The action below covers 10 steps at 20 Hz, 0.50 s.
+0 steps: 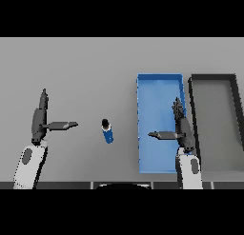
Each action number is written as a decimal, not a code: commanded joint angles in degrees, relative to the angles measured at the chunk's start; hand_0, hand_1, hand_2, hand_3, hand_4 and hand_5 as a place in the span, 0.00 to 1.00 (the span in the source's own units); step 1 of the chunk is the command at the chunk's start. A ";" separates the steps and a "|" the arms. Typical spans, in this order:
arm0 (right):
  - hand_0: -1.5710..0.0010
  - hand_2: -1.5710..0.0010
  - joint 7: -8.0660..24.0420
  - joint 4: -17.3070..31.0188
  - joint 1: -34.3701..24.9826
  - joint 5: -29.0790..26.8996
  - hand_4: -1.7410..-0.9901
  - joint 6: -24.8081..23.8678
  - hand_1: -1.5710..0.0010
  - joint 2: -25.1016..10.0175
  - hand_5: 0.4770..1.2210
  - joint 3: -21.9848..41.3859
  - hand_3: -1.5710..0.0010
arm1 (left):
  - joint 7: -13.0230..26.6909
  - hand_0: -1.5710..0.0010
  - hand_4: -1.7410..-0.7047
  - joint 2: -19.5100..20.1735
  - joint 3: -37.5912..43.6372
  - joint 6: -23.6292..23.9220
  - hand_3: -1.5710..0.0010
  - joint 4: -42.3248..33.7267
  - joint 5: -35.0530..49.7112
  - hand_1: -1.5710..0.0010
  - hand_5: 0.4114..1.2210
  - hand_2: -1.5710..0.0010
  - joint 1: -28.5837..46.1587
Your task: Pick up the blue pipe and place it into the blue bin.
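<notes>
The pipe (107, 131) stands at frame centre on the tabletop (86, 67), left of the bin (160, 78). Both hands, left (40, 120) and right (181, 127), hang fingers-straight, empty. Likely light, rigid, slick: grip mid-body.

I see my left hand (40, 119) at the view's left side, fingers straight and pointing away from the body, thumb extended sideways toward the centre — holding nothing. My right hand (181, 127) mirrors that pose on the right side: fingers straight, thumb out toward the centre. Both forearms enter from the lower edge.
</notes>
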 commanded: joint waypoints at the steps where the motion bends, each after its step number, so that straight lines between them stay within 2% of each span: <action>1: 1.00 1.00 0.05 0.04 -0.07 -0.05 0.71 -0.04 1.00 -0.04 0.20 -0.06 1.00 | -0.21 1.00 0.75 -0.06 0.00 0.05 1.00 0.01 -0.02 1.00 0.22 1.00 -0.07; 6: 1.00 1.00 -0.13 0.96 -0.66 0.12 0.71 -0.14 1.00 0.09 0.20 -0.15 1.00 | -0.22 1.00 0.75 -0.62 -0.23 0.29 1.00 0.86 -0.37 1.00 0.22 1.00 -0.85; 7: 1.00 1.00 -4.54 -1.29 1.29 4.18 0.71 0.64 1.00 -4.27 0.20 1.11 1.00 | -3.98 1.00 0.75 3.19 -1.63 -5.67 1.00 0.50 -0.66 1.00 0.22 1.00 1.05; 8: 1.00 1.00 -6.75 -3.10 2.76 6.84 0.72 1.02 1.00 -6.57 0.20 2.30 1.00 | -6.48 1.00 0.75 5.54 -2.44 -9.20 1.00 1.09 -1.26 1.00 0.22 1.00 2.16; 10: 1.00 1.00 -7.36 -4.60 4.12 9.11 0.72 1.50 1.00 -8.27 0.20 3.50 1.00 | -8.88 1.00 0.75 8.41 -2.49 -13.09 1.00 1.83 -1.16 1.00 0.22 1.00 2.55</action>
